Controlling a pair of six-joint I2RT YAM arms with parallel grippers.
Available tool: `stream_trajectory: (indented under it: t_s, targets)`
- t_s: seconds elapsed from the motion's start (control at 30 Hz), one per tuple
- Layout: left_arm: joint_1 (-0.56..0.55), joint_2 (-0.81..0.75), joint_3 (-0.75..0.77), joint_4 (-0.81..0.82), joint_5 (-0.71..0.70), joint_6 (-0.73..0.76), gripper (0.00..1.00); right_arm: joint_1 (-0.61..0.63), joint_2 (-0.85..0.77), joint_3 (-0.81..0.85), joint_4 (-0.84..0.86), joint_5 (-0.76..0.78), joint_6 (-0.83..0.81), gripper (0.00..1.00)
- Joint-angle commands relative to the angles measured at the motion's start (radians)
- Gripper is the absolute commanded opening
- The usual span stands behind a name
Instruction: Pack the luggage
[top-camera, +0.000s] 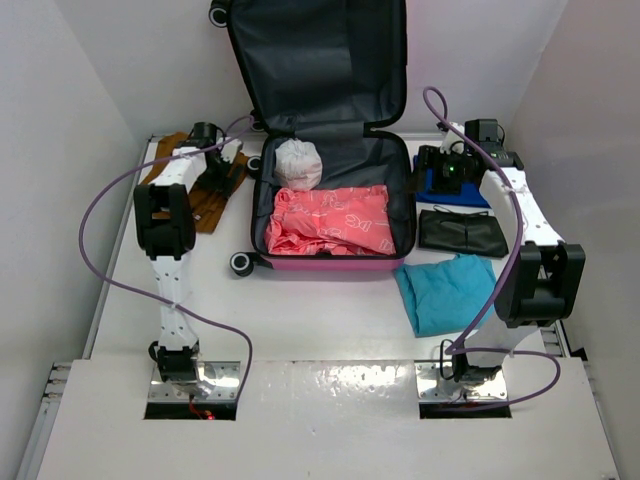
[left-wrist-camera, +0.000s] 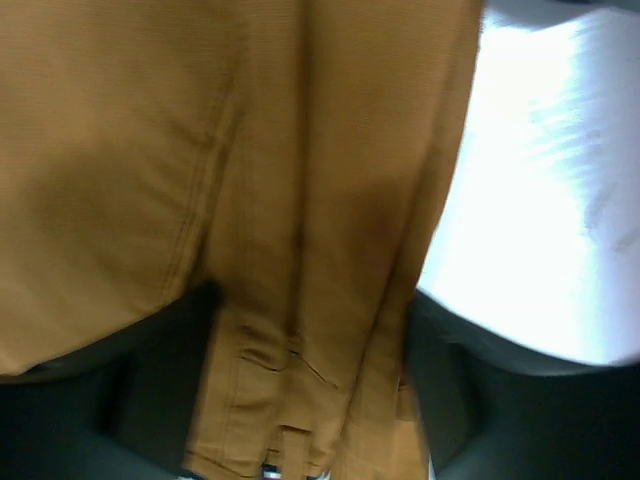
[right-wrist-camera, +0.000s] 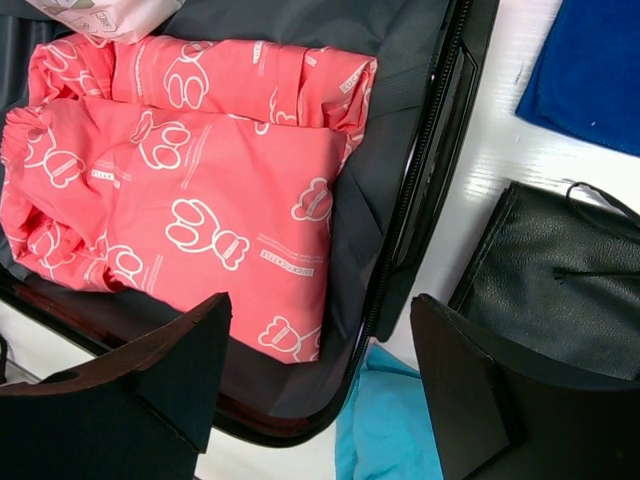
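Note:
The luggage (top-camera: 330, 264) is a hot-pink suitcase lying open, its lid raised at the back. Its dark grey lined tray holds a pink garment with white print (top-camera: 330, 222) and a white bundle (top-camera: 297, 163). My left gripper (top-camera: 222, 158) is open and low over a brown garment (top-camera: 205, 205) left of the suitcase. In the left wrist view the brown fabric (left-wrist-camera: 280, 180) fills the gap of the left gripper (left-wrist-camera: 310, 295). My right gripper (top-camera: 435, 168) is open and empty. In the right wrist view the right gripper (right-wrist-camera: 320, 300) hangs above the suitcase's right rim (right-wrist-camera: 400, 220) and the pink garment (right-wrist-camera: 200, 210).
Right of the suitcase lie a blue cloth (top-camera: 455, 192), a black pouch (top-camera: 462, 232) and a teal cloth (top-camera: 445, 290). They also show in the right wrist view: blue cloth (right-wrist-camera: 590, 80), pouch (right-wrist-camera: 560, 280), teal cloth (right-wrist-camera: 385, 420). White walls enclose the table.

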Motion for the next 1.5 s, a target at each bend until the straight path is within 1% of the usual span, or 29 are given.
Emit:
stream_trajectory:
  t_s: [0.0, 0.03, 0.07, 0.13, 0.17, 0.2, 0.23, 0.3, 0.37, 0.4, 0.43, 0.47, 0.5, 0.53, 0.57, 0.6, 0.67, 0.8, 0.97, 1.1, 1.2, 1.23, 1.27, 1.3, 1.33, 1.37, 1.4, 1.43, 1.47]
  targets:
    - [0.011, 0.082, -0.034, -0.044, 0.008, -0.026, 0.69, 0.007, -0.032, 0.025, -0.001, 0.011, -0.021, 0.73]
    - [0.011, 0.082, -0.034, -0.055, 0.02, -0.026, 0.63, 0.007, -0.031, 0.027, -0.001, 0.014, -0.022, 0.71]
    - [0.011, 0.082, -0.045, -0.055, 0.03, -0.026, 0.49, 0.007, -0.032, 0.028, -0.004, 0.014, -0.024, 0.71]
    - [0.011, 0.082, -0.055, -0.066, 0.043, -0.026, 0.39, 0.007, -0.023, 0.047, -0.012, 0.014, -0.03, 0.71]
    - [0.011, 0.082, -0.056, -0.066, 0.044, -0.026, 0.36, 0.007, -0.023, 0.045, -0.013, 0.016, -0.03, 0.7]
    - [0.011, 0.082, -0.056, -0.066, 0.057, -0.038, 0.24, 0.007, -0.02, 0.048, -0.012, 0.018, -0.03, 0.7]
    - [0.011, 0.082, -0.056, -0.066, 0.068, -0.038, 0.17, 0.007, -0.016, 0.05, -0.01, 0.018, -0.032, 0.69]
    - [0.029, 0.082, -0.056, -0.076, 0.115, -0.064, 0.05, 0.007, -0.014, 0.055, -0.012, 0.014, -0.03, 0.68]
    - [0.046, 0.036, -0.08, -0.076, 0.187, -0.083, 0.0, 0.007, -0.015, 0.055, -0.013, 0.011, -0.036, 0.66]
    - [0.072, 0.013, -0.109, -0.076, 0.286, -0.113, 0.0, 0.035, -0.019, 0.055, -0.01, 0.008, -0.036, 0.65]
    - [0.087, -0.012, -0.124, -0.055, 0.351, -0.129, 0.0, 0.035, -0.02, 0.053, -0.013, 0.008, -0.038, 0.65]
    - [0.121, -0.068, -0.17, -0.014, 0.476, -0.177, 0.0, 0.035, -0.022, 0.05, -0.012, 0.005, -0.039, 0.64]
    - [0.139, -0.102, -0.204, 0.023, 0.531, -0.214, 0.0, 0.035, -0.026, 0.045, -0.013, 0.001, -0.041, 0.64]
    - [0.156, -0.139, -0.242, 0.127, 0.583, -0.257, 0.0, 0.037, -0.028, 0.044, -0.015, 0.001, -0.044, 0.64]
    - [0.17, -0.215, -0.281, 0.188, 0.631, -0.349, 0.0, 0.037, -0.037, 0.038, -0.016, -0.001, -0.042, 0.64]
    - [0.181, -0.251, -0.349, 0.247, 0.693, -0.391, 0.0, 0.037, -0.045, 0.033, -0.015, -0.002, -0.045, 0.64]
    - [0.181, -0.306, -0.384, 0.351, 0.725, -0.438, 0.0, 0.035, -0.055, 0.018, -0.015, -0.002, -0.045, 0.64]
    - [0.112, -0.404, -0.364, 0.342, 0.712, -0.396, 0.0, 0.038, -0.075, -0.004, -0.012, -0.004, -0.049, 0.64]
    - [-0.011, -0.521, -0.364, 0.342, 0.682, -0.371, 0.0, 0.032, -0.108, -0.053, -0.007, -0.004, -0.045, 0.62]
    - [-0.101, -0.619, -0.407, 0.405, 0.66, -0.38, 0.0, 0.02, -0.149, -0.082, -0.005, -0.009, -0.045, 0.62]
    - [-0.187, -0.674, -0.407, 0.405, 0.605, -0.367, 0.0, 0.02, -0.169, -0.094, -0.016, -0.012, -0.058, 0.62]
    - [-0.187, -0.687, -0.407, 0.405, 0.605, -0.367, 0.0, 0.018, -0.172, -0.102, -0.019, -0.013, -0.058, 0.62]
    - [-0.221, -0.697, -0.383, 0.405, 0.584, -0.357, 0.0, -0.015, -0.175, -0.103, -0.019, -0.021, -0.058, 0.62]
    - [-0.238, -0.697, -0.369, 0.396, 0.584, -0.357, 0.0, -0.02, -0.189, -0.111, -0.021, -0.022, -0.059, 0.62]
    - [-0.276, -0.707, -0.327, 0.349, 0.584, -0.321, 0.0, -0.029, -0.19, -0.126, -0.016, -0.025, -0.059, 0.62]
    - [-0.3, -0.707, -0.303, 0.348, 0.57, -0.298, 0.0, -0.029, -0.198, -0.126, -0.009, -0.03, -0.059, 0.62]
    - [-0.328, -0.695, -0.281, 0.297, 0.561, -0.27, 0.0, -0.032, -0.201, -0.134, -0.013, -0.03, -0.056, 0.62]
    - [-0.353, -0.694, -0.269, 0.283, 0.547, -0.227, 0.0, -0.039, -0.21, -0.137, -0.007, -0.032, -0.055, 0.62]
    - [-0.406, -0.694, -0.269, 0.27, 0.51, -0.203, 0.0, -0.039, -0.213, -0.139, -0.002, -0.033, -0.056, 0.62]
